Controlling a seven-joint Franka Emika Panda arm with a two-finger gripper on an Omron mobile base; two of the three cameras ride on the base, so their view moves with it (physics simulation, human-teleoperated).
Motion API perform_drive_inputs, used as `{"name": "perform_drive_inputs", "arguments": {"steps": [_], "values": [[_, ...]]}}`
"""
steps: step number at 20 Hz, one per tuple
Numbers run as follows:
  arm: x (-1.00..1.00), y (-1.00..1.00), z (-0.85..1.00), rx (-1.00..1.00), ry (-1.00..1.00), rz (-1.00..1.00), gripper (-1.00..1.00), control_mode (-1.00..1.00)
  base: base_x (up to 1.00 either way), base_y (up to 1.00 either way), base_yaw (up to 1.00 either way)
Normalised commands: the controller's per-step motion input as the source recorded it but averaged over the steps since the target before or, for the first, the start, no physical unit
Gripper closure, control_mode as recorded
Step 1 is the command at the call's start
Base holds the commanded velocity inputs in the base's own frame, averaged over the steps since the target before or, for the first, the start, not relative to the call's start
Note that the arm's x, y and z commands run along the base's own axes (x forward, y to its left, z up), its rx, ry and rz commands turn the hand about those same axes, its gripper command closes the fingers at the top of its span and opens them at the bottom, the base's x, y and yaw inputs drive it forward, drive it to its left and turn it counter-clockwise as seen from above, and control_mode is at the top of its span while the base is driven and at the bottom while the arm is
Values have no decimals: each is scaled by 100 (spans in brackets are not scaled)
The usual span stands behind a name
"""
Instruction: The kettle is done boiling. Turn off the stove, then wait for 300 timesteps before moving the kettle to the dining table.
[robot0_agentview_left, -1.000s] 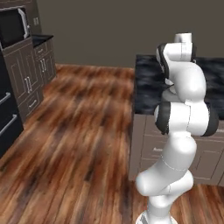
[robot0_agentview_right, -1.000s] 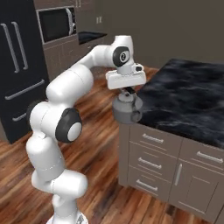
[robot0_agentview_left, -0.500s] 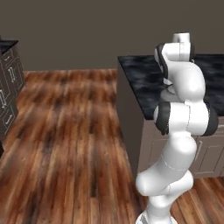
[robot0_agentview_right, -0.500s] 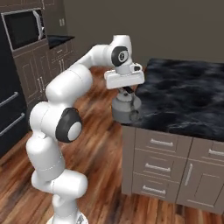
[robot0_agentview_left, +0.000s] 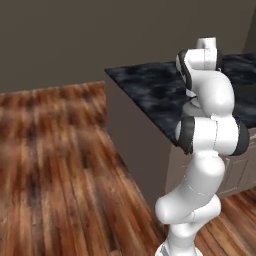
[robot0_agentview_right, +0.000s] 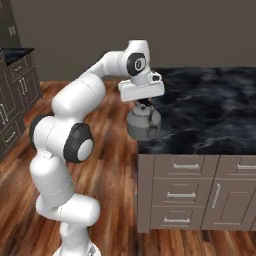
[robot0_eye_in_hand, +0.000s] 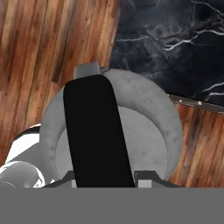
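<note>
Hanging upright over the near corner edge of the black white-veined marble-topped dining table (robot0_agentview_right: 210, 115), partly above the wooden floor (robot0_agentview_right: 110, 165): small squat silver-grey metal kettle (robot0_agentview_right: 143, 124), domed lid up. Gripping its dark arched handle (robot0_eye_in_hand: 96, 131), running bottom to top in the hand view toward the short spout (robot0_eye_in_hand: 87, 70): two-finger gripper (robot0_agentview_right: 143, 103), clenched.

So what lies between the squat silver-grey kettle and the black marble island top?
Nothing: in the right base view the squat silver-grey kettle hangs from the gripper at the black marble island top's corner.
</note>
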Motion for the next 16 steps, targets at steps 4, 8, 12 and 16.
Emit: {"name": "perform_drive_inputs", "arguments": {"steps": [4, 8, 12, 16], "values": [[0, 0, 0, 0, 0, 0, 100, 100, 61, 72, -47], [0, 0, 0, 0, 0, 0, 100, 100, 62, 72, -47], [0, 0, 0, 0, 0, 0, 100, 100, 62, 71, -47], [0, 0, 0, 0, 0, 0, 100, 100, 62, 73, -46]]}}
